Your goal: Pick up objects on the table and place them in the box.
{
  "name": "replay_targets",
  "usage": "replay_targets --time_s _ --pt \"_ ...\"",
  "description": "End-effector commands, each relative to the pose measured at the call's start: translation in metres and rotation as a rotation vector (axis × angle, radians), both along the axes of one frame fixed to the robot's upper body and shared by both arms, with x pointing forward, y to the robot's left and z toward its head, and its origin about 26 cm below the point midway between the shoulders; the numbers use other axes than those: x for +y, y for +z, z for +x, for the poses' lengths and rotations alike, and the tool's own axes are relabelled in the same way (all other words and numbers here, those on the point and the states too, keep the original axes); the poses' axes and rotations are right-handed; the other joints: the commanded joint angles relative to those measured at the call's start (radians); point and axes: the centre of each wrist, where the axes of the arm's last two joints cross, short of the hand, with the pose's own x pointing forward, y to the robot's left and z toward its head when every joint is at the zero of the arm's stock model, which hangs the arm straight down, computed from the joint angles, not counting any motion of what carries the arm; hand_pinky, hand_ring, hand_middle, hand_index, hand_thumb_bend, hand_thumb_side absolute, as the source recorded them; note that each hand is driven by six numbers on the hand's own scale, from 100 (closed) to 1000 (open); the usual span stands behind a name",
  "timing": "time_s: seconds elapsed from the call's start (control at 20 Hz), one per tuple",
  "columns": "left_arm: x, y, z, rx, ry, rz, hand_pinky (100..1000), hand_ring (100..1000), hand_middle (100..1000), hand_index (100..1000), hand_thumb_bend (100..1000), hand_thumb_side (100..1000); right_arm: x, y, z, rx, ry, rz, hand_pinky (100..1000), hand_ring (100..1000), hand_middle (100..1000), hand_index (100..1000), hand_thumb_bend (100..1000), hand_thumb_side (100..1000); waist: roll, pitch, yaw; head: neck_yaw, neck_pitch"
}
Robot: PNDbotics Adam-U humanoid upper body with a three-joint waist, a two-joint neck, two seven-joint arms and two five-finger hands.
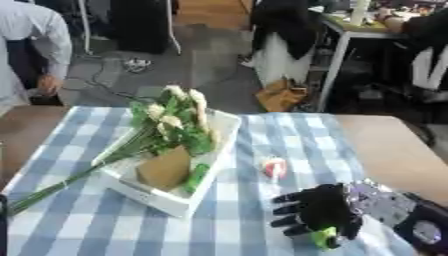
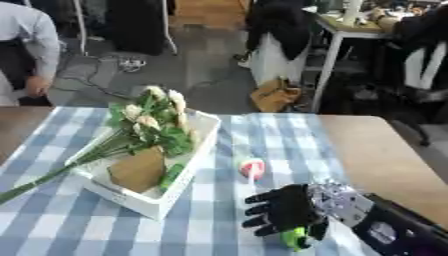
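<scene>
Checked-cloth desk [image 1: 262, 135], right robot hand [image 1: 315, 210] curled around a green object [image 1: 325, 237], white box [image 1: 175, 200] away to its left.

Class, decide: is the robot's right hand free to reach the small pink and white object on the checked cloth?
Probably not yet: the right hand already seems curled round a green object. The pink and white object lies close ahead, nothing between.

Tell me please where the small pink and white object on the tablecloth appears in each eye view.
Left eye view: pink and white object lies right of centre, between the white box and the right hand.
Right eye view: same object sits nearer the centre, just above the hand.
Shared landmark: the flower bouquet lying across the box.
</scene>
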Motion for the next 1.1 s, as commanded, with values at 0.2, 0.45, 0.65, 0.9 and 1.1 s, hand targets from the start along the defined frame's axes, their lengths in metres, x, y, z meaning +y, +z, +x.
replay_targets --time_s 0.2,0.45,0.65,0.9,1.1 --pt "0.006 0.007 -0.003 -0.027 0.017 0.027 812 980 870 950 100 886 -0.045 0.020 0.016 0.000 0.082 -0.013 1000 1000 1000 1000 584 510 -0.009 0.005 -0.008 0.018 -0.008" --pt "0.011 0.003 -0.003 -0.012 0.038 0.041 812 980 869 949 100 882 -0.071 0.005 0.022 0.014 -0.091 0.578 989 1000 980 1000 118 1000 -0.012 0.000 -0.026 0.011 0.029" --pt "0.011 0.001 -0.003 -0.002 0.038 0.043 812 980 869 949 100 885 -0.029 0.002 0.021 -0.096 -0.354 0.915 939 961 947 1000 153 1000 -0.024 -0.013 -0.023 -0.057 0.046" --pt "0.012 -0.003 -0.003 0.012 0.038 0.045 812 980 869 948 100 887 0.027 0.027 0.016 -0.079 -0.711 1.085 913 943 920 1000 148 1000 -0.042 -0.028 -0.024 -0.118 0.070" --pt "0.011 -0.004 -0.003 0.018 0.034 0.047 812 979 867 947 100 887 0.046 0.029 0.014 -0.014 -0.846 1.106 922 964 937 1000 167 1000 -0.047 -0.032 -0.022 -0.145 0.077"
